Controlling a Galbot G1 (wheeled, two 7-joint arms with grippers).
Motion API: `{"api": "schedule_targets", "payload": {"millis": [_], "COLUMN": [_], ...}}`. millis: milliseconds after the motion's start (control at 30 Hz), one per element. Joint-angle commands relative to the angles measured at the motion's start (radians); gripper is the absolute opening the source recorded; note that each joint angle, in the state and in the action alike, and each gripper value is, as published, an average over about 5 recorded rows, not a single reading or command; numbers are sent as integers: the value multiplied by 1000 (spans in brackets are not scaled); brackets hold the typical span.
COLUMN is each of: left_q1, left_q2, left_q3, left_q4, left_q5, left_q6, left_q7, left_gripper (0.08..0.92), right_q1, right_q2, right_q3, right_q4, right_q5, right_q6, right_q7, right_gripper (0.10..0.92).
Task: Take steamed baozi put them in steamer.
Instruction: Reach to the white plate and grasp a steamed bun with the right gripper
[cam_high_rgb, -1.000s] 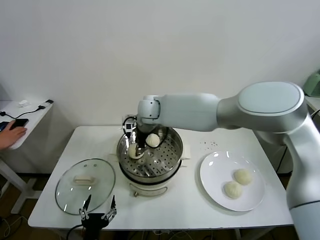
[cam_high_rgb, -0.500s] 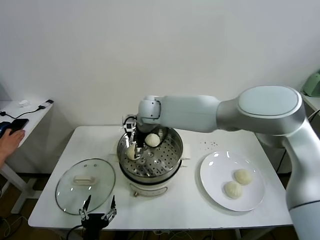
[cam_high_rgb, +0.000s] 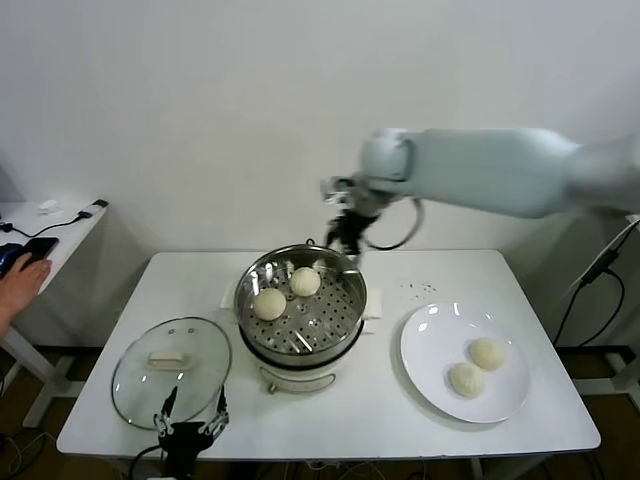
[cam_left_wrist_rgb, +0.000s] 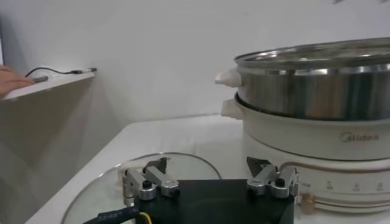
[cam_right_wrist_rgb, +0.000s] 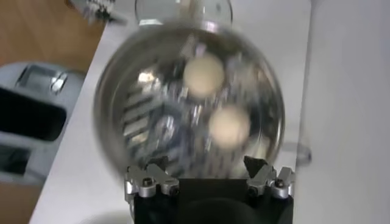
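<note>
The steel steamer (cam_high_rgb: 300, 310) stands mid-table on its cream base and holds two baozi (cam_high_rgb: 269, 304) (cam_high_rgb: 305, 281) on the perforated tray. Two more baozi (cam_high_rgb: 486, 352) (cam_high_rgb: 466, 379) lie on the white plate (cam_high_rgb: 430, 350) at the right. My right gripper (cam_high_rgb: 347, 232) is open and empty, raised above the steamer's far rim; the right wrist view looks down on the steamer (cam_right_wrist_rgb: 122, 109) and both buns (cam_right_wrist_rgb: 203, 73) (cam_right_wrist_rgb: 228, 125). My left gripper (cam_high_rgb: 190, 428) is open and parked at the table's front edge, beside the glass lid.
The glass lid (cam_high_rgb: 170, 370) with a white handle lies at the front left; it also shows in the left wrist view (cam_left_wrist_rgb: 109, 182), with the steamer (cam_left_wrist_rgb: 317, 91) beyond it. A person's hand (cam_high_rgb: 18, 275) rests on a side table at the far left.
My right gripper let go of a baozi on the steamer tray's left side, then rose out of the pot and swung back to the right. The left arm stayed put.
</note>
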Motion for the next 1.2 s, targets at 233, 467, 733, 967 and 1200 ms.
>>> {"api": "schedule_targets", "payload": {"millis": [233, 467, 733, 967, 1200], "left_q1": [-8, -1, 10, 18, 25], "left_q2": [-9, -12, -16, -15, -12], "left_q3": [-3, -5, -5, -7, -6], "left_q4": [2, 2, 3, 3, -3], "left_q5": [-1, 0, 10, 12, 13], "left_q6": [3, 2, -2, -5, -4], "left_q7": [1, 0, -1, -2, -3], "left_gripper": [823, 823, 823, 823, 823], "right_q1": [-8, -212, -435, -552, -597], "right_q2": [-465, -512, -529, -491, -453], "right_q3": [-215, -108, 59, 170, 203], "right_q4": [251, 217, 154, 81, 47], "right_q5": [-294, -363, -435, -462, -475], "right_q6": [26, -4, -25, -43, -58], "right_q7": [16, 61, 85, 115, 130], "right_gripper": [823, 823, 823, 823, 823]}}
